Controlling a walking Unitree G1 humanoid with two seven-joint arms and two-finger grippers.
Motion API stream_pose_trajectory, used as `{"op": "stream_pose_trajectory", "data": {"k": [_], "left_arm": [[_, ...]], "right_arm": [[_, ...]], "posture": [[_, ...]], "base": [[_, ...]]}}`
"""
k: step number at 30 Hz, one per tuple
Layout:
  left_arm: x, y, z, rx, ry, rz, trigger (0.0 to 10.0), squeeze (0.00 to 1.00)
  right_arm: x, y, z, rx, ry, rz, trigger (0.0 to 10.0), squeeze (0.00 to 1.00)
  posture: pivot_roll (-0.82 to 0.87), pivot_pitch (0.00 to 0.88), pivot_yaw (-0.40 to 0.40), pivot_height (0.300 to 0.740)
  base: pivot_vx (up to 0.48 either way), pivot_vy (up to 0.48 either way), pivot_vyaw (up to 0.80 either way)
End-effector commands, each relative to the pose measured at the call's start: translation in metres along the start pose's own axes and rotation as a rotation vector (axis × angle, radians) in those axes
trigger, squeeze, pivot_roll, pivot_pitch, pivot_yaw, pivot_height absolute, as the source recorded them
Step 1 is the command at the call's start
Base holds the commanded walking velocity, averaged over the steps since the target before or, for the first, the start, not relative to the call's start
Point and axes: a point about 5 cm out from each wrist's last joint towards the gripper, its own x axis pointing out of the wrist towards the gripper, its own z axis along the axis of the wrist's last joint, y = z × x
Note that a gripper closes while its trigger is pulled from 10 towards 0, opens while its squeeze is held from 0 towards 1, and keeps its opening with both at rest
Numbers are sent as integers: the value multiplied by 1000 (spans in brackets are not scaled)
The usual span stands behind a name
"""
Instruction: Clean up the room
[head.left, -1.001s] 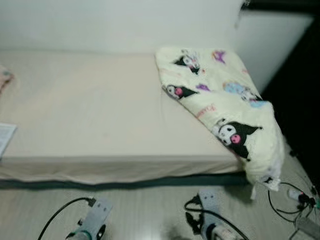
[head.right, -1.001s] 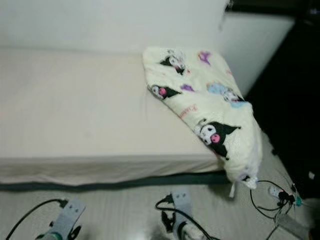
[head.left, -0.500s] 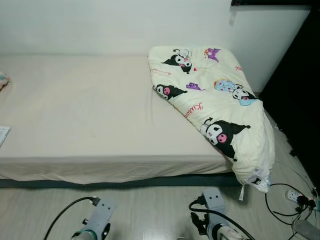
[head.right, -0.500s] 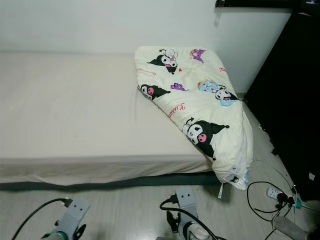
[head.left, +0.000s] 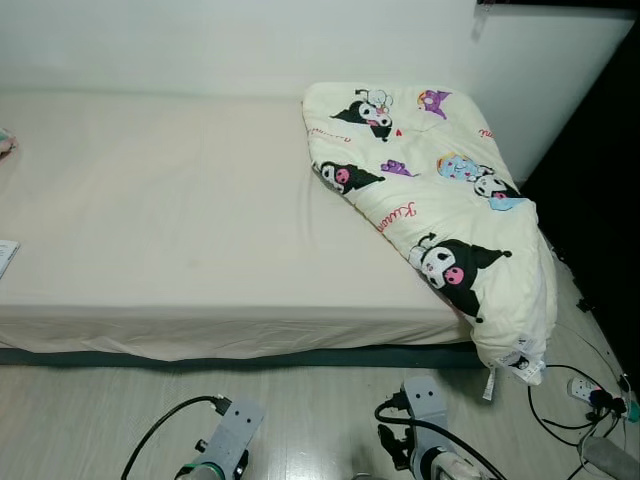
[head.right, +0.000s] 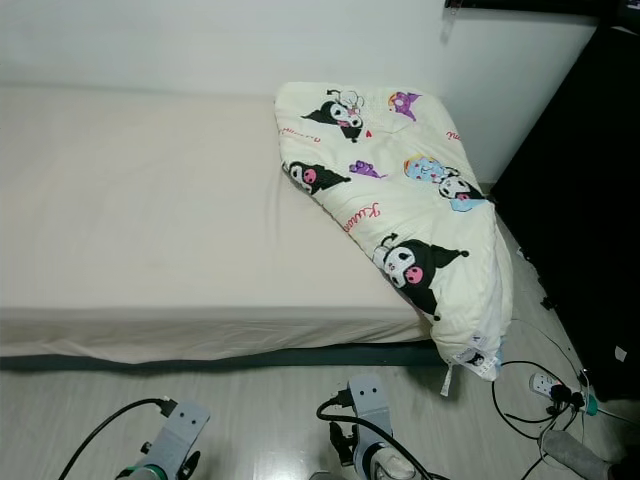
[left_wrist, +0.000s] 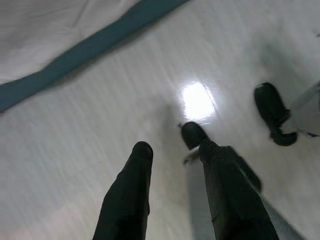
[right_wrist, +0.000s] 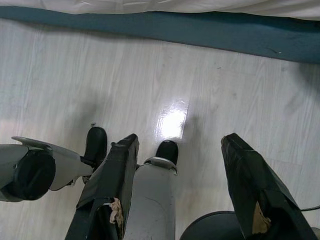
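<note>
A cream quilt printed with black and purple cartoon figures lies folded on the right end of the bed. Its lower corner hangs over the bed's corner toward the floor. Both arms hang low in front of the bed, over the pale wood floor. My left arm is at the bottom left of centre and my right arm is at the bottom centre. The left gripper is open with only floor between its fingers. The right gripper is open wide and holds nothing.
A dark teal bed base runs along the floor. Black cables and a white power strip lie on the floor at the right, beside dark furniture. A paper rests at the bed's left edge.
The camera has moved and the picture went from blurred to sharp. The quilt lies as before. My left arm sits a little further right in the view.
</note>
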Motion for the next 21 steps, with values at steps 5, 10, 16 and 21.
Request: {"op": "stream_pose_trajectory", "data": {"k": [5,10,16,21], "left_arm": [[-2,3,-9,8,35,-10,10000,0],[-1,2,-7,14,30,-9,10000,0],[-1,1,-6,15,28,-9,10000,0],[-1,2,-6,3,32,-6,10000,0]], "right_arm": [[-2,0,-6,19,12,-4,10000,0],[-2,0,-5,21,12,-4,10000,0],[-1,1,-5,22,11,-5,10000,0],[-1,1,-5,24,9,-6,10000,0]], "posture": [[-82,0,47,740],[-81,0,47,740],[-82,0,49,740],[-83,0,51,740]], "base": [[0,-236,0],[0,-480,0],[0,-388,0],[0,-73,0]]}}
